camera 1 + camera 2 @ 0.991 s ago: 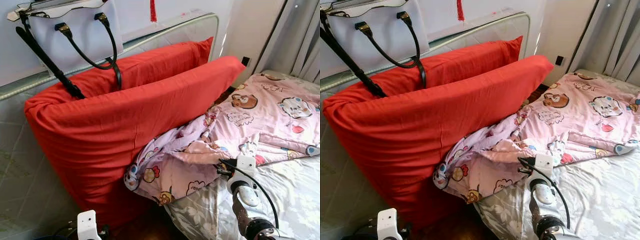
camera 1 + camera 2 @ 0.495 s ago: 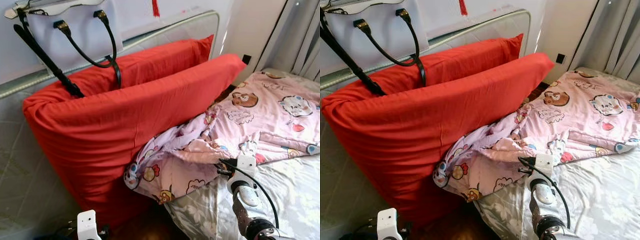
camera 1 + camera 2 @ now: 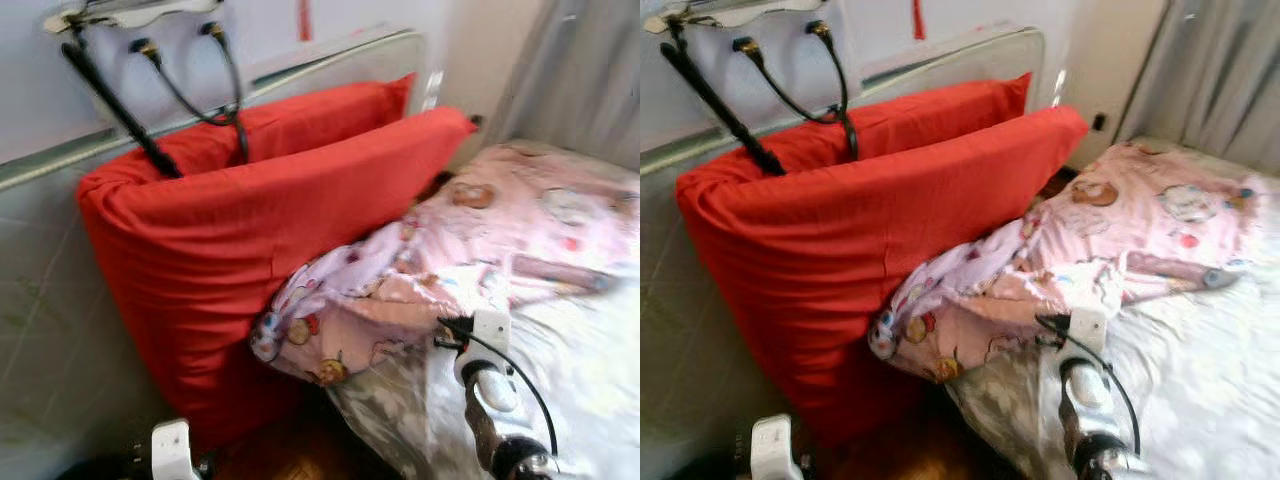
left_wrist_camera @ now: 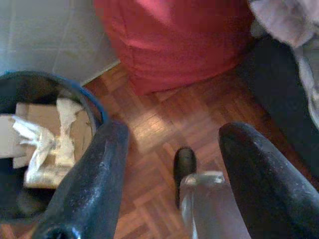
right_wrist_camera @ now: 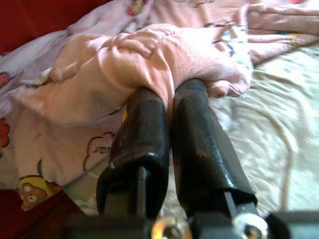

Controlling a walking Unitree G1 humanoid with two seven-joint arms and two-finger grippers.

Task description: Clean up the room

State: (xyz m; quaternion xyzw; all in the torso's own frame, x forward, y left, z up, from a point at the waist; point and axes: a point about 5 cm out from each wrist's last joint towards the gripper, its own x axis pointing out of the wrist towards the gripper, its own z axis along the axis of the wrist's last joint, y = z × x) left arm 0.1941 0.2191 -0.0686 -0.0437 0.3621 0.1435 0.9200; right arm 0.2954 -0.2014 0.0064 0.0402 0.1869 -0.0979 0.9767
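So we've got the bed (image 3: 590,400) on our right with the blanket (image 3: 480,260) bunched on it, one end spilling off the bed's left edge. Just left of that the big cushion (image 3: 250,260) stands on the floor (image 4: 164,124), leaning back on the headboard panel (image 3: 60,165), blanket touching its lower side. A handbag (image 3: 130,15) hangs behind and above the cushion. Down by our left tool (image 4: 169,169) there's a bin (image 4: 50,134) with paper scraps (image 4: 42,144) in it, near the cushion's bottom. Our right tool (image 5: 167,99) is pinched on a blanket fold.
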